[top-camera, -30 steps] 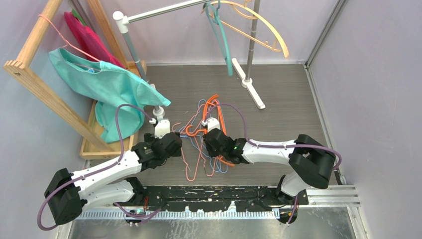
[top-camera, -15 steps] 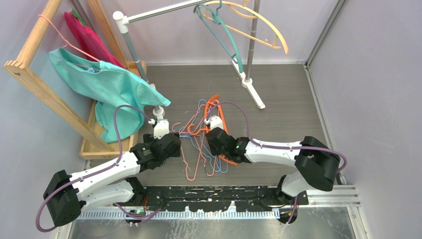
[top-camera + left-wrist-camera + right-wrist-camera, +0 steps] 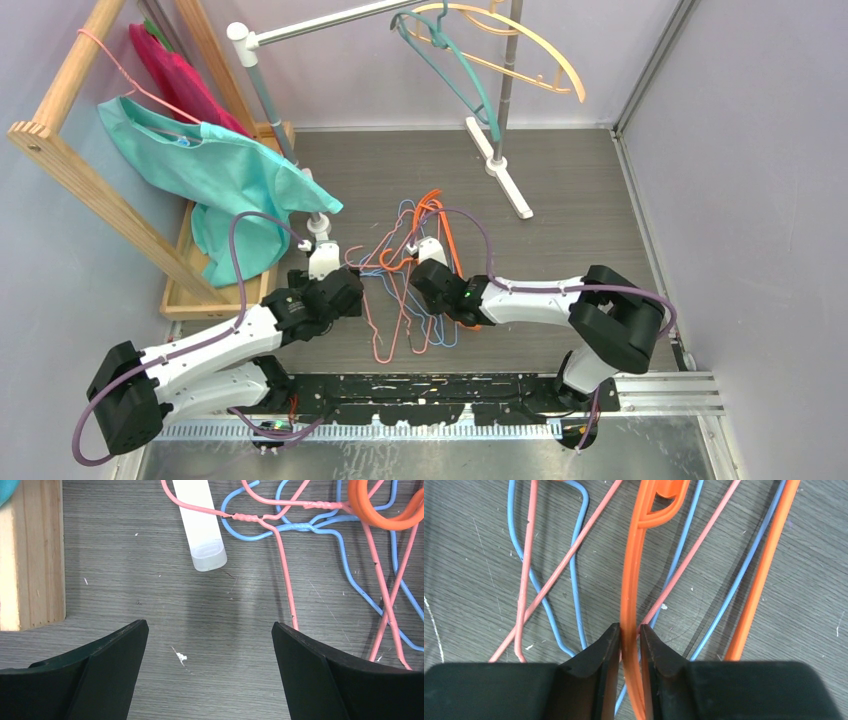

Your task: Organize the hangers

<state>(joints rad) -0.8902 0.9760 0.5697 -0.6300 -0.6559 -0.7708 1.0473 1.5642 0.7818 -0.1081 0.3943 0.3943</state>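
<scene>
A tangle of pink, light-blue and orange hangers (image 3: 405, 275) lies on the grey floor between my arms. My right gripper (image 3: 428, 268) (image 3: 629, 630) is shut on an arm of an orange plastic hanger (image 3: 633, 575), over pink wire (image 3: 549, 580) and blue wire (image 3: 574, 555) hangers. My left gripper (image 3: 330, 262) (image 3: 210, 630) is open and empty just above the floor, left of the pile. A pink wire hanger (image 3: 282, 565) and an orange hook (image 3: 375, 510) show ahead of it. A teal hanger (image 3: 460, 75) and a cream hanger (image 3: 520, 50) hang on the silver rail (image 3: 330, 22).
The rail's white foot (image 3: 200, 525) lies just ahead of my left gripper, and its other foot (image 3: 505, 170) stands at the back. A wooden rack (image 3: 90, 190) with a teal shirt (image 3: 220, 170) on a pink hanger stands at left. Its base (image 3: 30, 555) is left of my left fingers.
My right gripper has shifted slightly on the orange hanger. The teal and cream hangers on the rail have swung to the right. The left arm has not moved.
</scene>
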